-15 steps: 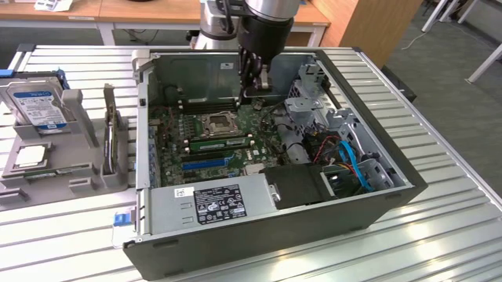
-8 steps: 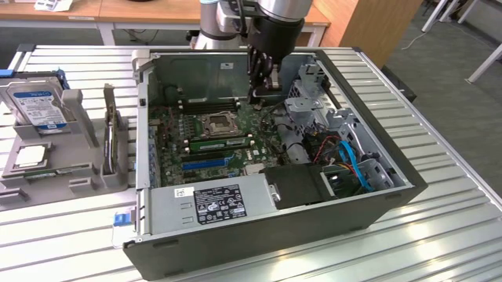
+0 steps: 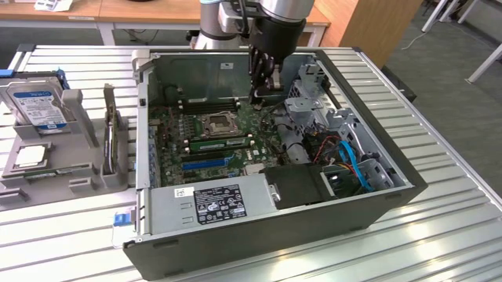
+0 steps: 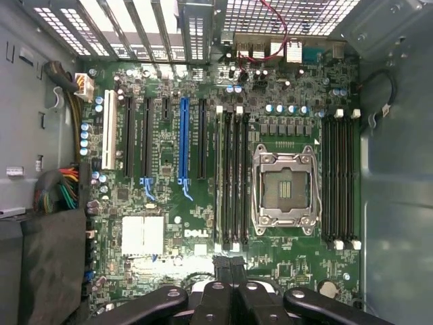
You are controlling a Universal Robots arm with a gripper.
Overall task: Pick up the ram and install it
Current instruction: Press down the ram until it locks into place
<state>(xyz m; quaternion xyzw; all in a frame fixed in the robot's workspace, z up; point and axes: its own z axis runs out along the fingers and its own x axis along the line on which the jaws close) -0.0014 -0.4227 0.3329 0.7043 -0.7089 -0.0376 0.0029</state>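
The ram point(image 3: 220, 143) is a long green stick seated upright in a memory slot of the motherboard point(image 3: 176, 138), just beside the empty CPU socket point(image 3: 217, 124). In the wrist view the ram point(image 4: 219, 183) shows edge-on as a thin pale strip in the slot farthest from the socket point(image 4: 284, 184). My gripper point(image 3: 264, 98) hangs inside the open computer case, above the board and apart from the ram. Its black fingers point(image 4: 230, 271) are shut together with nothing between them.
The case point(image 3: 377, 147) lies open on a slatted metal table point(image 3: 439, 235), with its power supply point(image 3: 211, 202), drive cages and blue cables point(image 3: 357, 167) around the board. In the exterior view's left, a grey holder point(image 3: 79, 117) carries a hard drive point(image 3: 35, 106) and an upright expansion card point(image 3: 110, 138).
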